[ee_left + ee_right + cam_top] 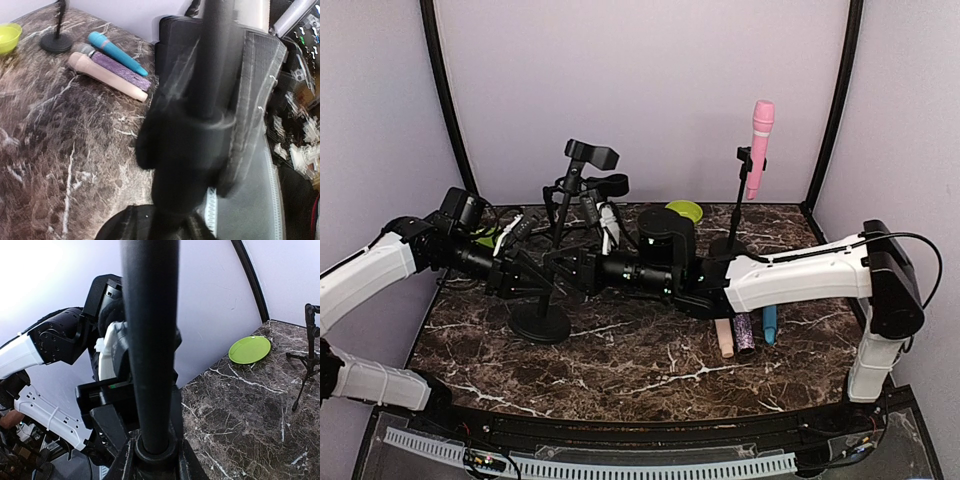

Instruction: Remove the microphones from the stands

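Jaws of the right gripper [572,270] and left gripper [532,276] meet at the black round-based stand pole [560,225] from the sides. The pink microphone [761,140] stands clipped on a thin stand [738,205], back right, well apart. Left wrist: blurred, grip unreadable. Right wrist: jaws closed tight on the pole.

The left arm [370,275] and right arm [800,280] stretch inward, low. The right tool [156,462] clamps the stand pole [150,340]; the left tool [535,275] is blurred beside it.
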Robot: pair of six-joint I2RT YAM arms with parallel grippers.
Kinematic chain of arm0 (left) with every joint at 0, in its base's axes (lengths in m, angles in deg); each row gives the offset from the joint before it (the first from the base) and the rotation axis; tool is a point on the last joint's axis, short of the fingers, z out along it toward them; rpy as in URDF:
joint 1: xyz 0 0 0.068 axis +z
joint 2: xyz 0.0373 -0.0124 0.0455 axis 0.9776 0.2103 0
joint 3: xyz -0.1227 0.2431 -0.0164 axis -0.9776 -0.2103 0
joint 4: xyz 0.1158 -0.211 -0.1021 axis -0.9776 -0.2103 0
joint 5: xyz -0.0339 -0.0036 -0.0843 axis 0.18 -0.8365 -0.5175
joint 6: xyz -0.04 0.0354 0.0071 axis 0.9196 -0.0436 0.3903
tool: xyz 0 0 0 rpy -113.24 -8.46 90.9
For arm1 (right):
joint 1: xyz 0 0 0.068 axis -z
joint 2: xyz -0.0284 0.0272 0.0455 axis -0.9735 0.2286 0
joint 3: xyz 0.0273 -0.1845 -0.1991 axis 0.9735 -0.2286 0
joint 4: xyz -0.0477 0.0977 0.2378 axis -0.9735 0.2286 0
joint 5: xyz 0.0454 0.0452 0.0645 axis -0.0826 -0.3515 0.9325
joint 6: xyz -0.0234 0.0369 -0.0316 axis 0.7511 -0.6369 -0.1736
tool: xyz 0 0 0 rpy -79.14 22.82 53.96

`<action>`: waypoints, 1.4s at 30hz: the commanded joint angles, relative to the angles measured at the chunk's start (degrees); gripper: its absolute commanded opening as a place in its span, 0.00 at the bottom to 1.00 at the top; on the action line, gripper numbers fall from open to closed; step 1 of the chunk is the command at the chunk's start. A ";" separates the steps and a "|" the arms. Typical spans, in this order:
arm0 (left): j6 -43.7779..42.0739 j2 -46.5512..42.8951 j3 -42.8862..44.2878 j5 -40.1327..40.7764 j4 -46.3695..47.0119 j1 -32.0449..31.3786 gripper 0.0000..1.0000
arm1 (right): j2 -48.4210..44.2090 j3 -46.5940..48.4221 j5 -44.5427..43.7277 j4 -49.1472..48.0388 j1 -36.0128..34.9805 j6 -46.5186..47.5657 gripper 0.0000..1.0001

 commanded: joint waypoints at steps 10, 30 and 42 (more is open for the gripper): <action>-0.36 -0.19 0.80 -4.23 -0.71 -0.13 0.27 | 0.57 6.27 0.84 -5.60 -0.70 -2.12 0.00; 5.39 -0.14 2.20 -6.28 4.98 0.01 0.00 | 1.05 7.27 -9.16 -2.76 -1.69 -7.78 0.61; 5.35 0.33 4.80 -3.60 6.49 0.40 0.00 | 1.46 9.13 -14.63 4.56 -3.23 -8.57 0.50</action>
